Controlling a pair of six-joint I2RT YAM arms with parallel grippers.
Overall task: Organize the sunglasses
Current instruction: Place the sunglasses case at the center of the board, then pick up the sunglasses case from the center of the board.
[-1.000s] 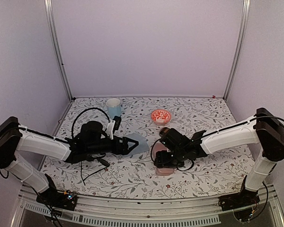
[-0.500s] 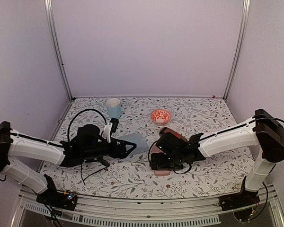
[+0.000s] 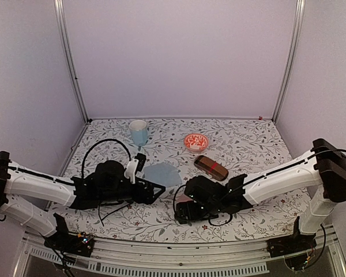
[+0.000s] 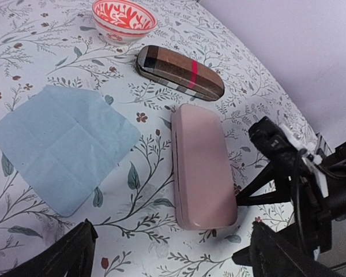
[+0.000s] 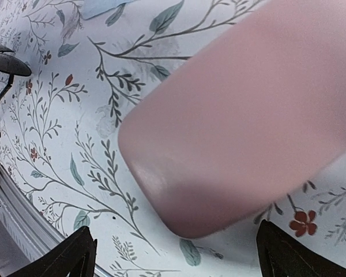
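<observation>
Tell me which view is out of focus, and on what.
Right wrist view: the pink oblong case, very near, is soft and blurred. Left wrist view: the brown oblong case with a red band is sharp. Top view: even light.

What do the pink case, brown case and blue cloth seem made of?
Pink case: likely smooth matte plastic or faux leather, faint sheen. Brown case: probably printed fabric covering, plaid pattern. Blue cloth: thin soft fabric, square fold creases.

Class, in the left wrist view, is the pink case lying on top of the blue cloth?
No, the pink case lies beside the blue cloth, with a clear gap between them.
</observation>
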